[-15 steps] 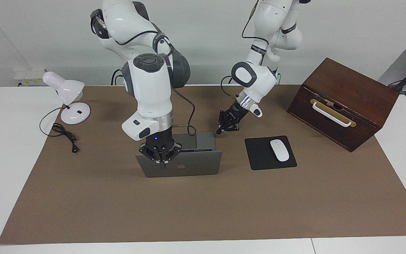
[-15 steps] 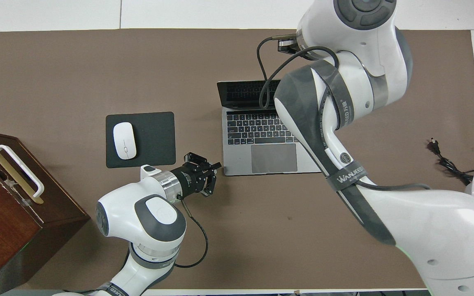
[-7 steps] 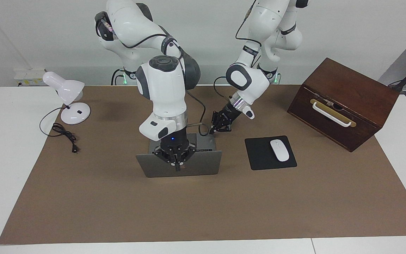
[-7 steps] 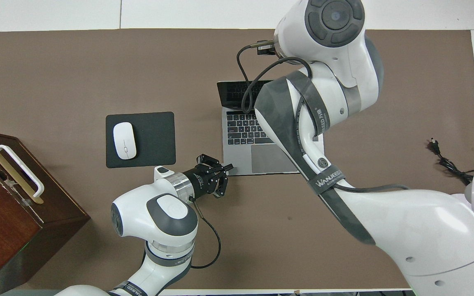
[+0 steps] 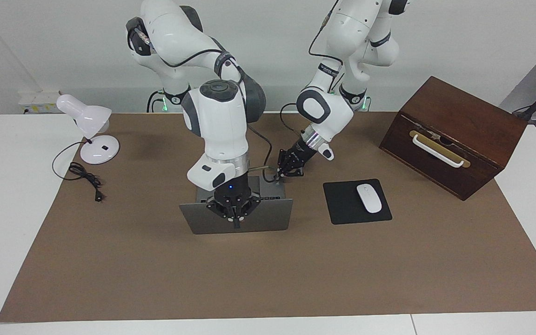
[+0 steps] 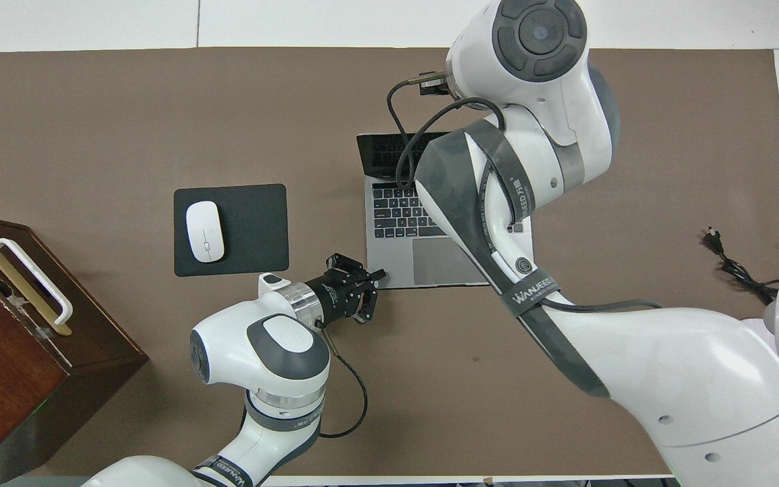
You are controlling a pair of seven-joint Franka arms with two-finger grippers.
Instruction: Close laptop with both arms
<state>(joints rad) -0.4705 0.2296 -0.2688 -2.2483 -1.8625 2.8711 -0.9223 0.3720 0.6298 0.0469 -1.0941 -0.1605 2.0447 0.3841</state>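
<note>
The silver-grey laptop (image 5: 268, 218) stands open in the middle of the brown mat, with the back of its lid turned away from the robots. Its keyboard deck and trackpad show in the overhead view (image 6: 396, 216). My right gripper (image 5: 236, 222) points down at the middle of the lid's top edge, fingers together, over the logo; in the overhead view it is hidden under its own arm. My left gripper (image 5: 287, 171) is shut and low beside the deck's corner nearest the robots, toward the left arm's end; it also shows in the overhead view (image 6: 370, 295).
A black mouse pad (image 5: 342, 207) with a white mouse (image 5: 369, 198) lies beside the laptop toward the left arm's end. A brown wooden box (image 5: 454, 135) with a white handle stands past it. A white desk lamp (image 5: 89, 125) and its cable (image 5: 86, 179) are at the right arm's end.
My right gripper has slid along the lid's top edge from its corner region to its middle. My left gripper has moved closer to the deck's corner. The lid's angle looks the same.
</note>
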